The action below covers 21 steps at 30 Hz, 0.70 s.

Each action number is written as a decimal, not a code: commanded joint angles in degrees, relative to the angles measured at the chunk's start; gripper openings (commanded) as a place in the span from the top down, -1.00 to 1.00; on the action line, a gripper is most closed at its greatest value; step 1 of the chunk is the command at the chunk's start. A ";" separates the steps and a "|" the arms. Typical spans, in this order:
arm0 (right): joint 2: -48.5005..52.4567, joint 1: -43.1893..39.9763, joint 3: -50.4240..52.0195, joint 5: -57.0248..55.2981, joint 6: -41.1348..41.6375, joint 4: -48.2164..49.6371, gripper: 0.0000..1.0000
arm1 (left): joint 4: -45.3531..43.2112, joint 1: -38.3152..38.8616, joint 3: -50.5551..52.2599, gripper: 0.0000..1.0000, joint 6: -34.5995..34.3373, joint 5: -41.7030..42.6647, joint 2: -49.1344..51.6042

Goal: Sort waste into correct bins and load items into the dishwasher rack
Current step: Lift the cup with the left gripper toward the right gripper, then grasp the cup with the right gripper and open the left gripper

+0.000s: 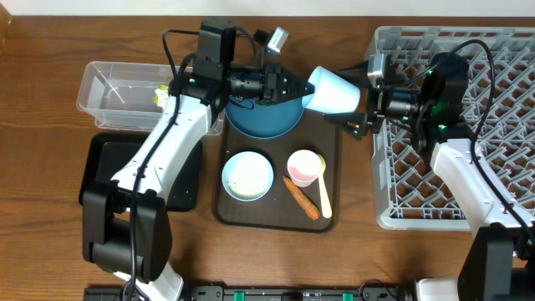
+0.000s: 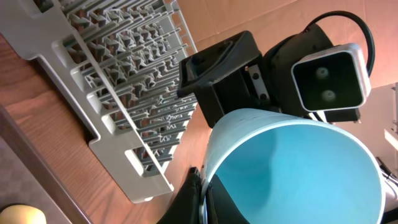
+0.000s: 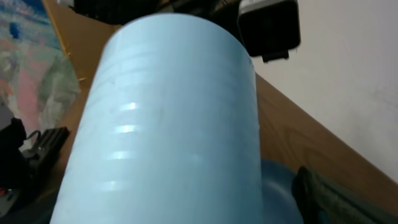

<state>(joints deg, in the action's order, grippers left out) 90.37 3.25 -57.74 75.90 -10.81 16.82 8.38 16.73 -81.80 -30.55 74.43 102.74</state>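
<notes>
Overhead: the light blue cup [image 1: 334, 90] hangs on its side in the air, between the dark blue bowl [image 1: 263, 117] and the dishwasher rack [image 1: 501, 134], over the far right corner of the brown tray [image 1: 230, 213]. The left gripper [image 1: 305, 86] has it at the mouth end and the right gripper [image 1: 364, 96] sits at the base end, so this looks like a handover. The white bowl [image 1: 247, 176] with rice, pink cup [image 1: 304, 165], carrot piece [image 1: 301, 197] and spoon [image 1: 324, 196] lie on the tray. A yellow-green wrapper [image 1: 159, 96] is in the clear tub [image 1: 117, 92], with the black tray [image 1: 100, 159] beside it.

Left wrist: looks into the cup's open mouth. The left fingers [image 2: 194, 199] are pinched on the rim wall, one inside and one outside, so this gripper is clamped on the cup. The right gripper faces it from behind the base, with the rack to the left.

Right wrist: the cup's outer wall fills the frame. One dark finger [image 3: 339, 199] shows low on the right. I cannot tell whether the right jaws have closed on the cup or only bracket it.

Handling: probably light, stiff, thin plastic with a glossy wall that could slip. The taper could let it slide out, so a grip across the body near the base seems safest. Not fragile.

Writing: no brand, label or text is readable in any view.
</notes>
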 commanded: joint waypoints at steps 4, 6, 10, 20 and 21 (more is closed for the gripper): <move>0.44 0.35 -0.74 0.50 2.16 3.72 -0.88 | -0.37 0.17 -0.57 0.88 -1.33 0.94 -0.17; 0.44 0.31 -0.74 1.55 2.19 4.61 -0.88 | -0.39 0.17 -0.57 0.88 -1.33 -0.39 -0.17; 0.44 0.26 -0.74 2.56 2.16 4.87 -0.85 | -0.39 0.17 -0.57 0.88 -1.73 -1.44 -0.17; 0.44 -0.94 -0.74 2.58 2.69 4.63 -0.75 | -3.54 -1.03 -0.57 0.88 -5.07 -1.62 -0.17; 0.44 -1.18 -0.74 2.56 2.97 4.68 -0.75 | -4.17 -1.29 -0.57 0.88 -5.70 -1.60 -0.17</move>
<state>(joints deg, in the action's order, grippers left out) 90.37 2.94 -57.74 77.60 -9.04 21.52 5.30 16.43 -81.80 -33.74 72.90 102.74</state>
